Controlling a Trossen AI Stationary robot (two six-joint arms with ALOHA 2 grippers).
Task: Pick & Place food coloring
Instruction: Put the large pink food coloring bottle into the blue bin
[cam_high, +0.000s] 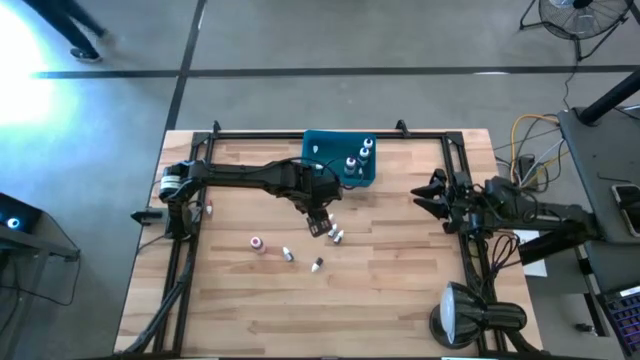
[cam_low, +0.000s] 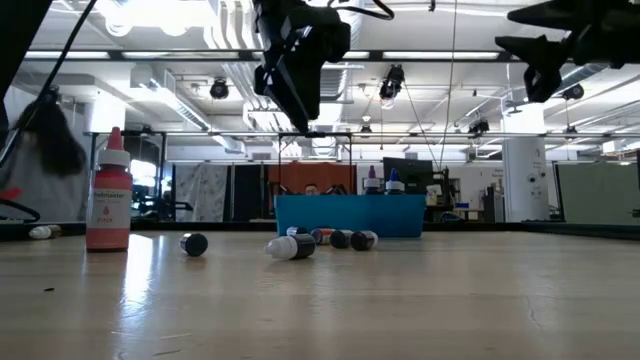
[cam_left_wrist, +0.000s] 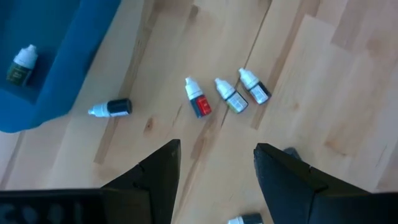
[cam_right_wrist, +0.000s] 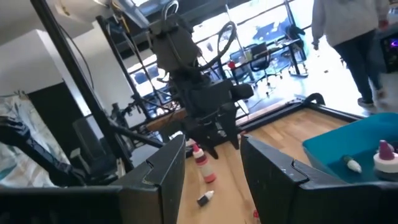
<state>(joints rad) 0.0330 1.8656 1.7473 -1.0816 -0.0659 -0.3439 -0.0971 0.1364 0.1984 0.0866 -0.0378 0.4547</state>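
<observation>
At the left of the low view a red bottle (cam_low: 109, 192) stands upright on the worktop (cam_high: 400, 290), well apart from the rest. To its right several bottles lie on their sides, a white-capped one (cam_low: 290, 246) in front, with three in a close row (cam_left_wrist: 227, 94) under the left arm and a dark one (cam_left_wrist: 111, 109) beside the bin (cam_high: 322, 147). The left end effector (cam_left_wrist: 216, 171) hangs above that row, fingers spread and empty. Risk starts there: the three bottles lie nearly touching, so a descent off centre could catch two at once or pinch a neighbour's cap. Lying bottles can also roll, and a finger landing on one would likely flick it across the wood. Behind them the bin holds a few bottles (cam_high: 358, 157) upright already; a careless drop from height may topple these. Farthest out, the right end effector (cam_high: 432, 193) waits at the worktop's right edge, partly open and empty, clear of any clash for now.
</observation>
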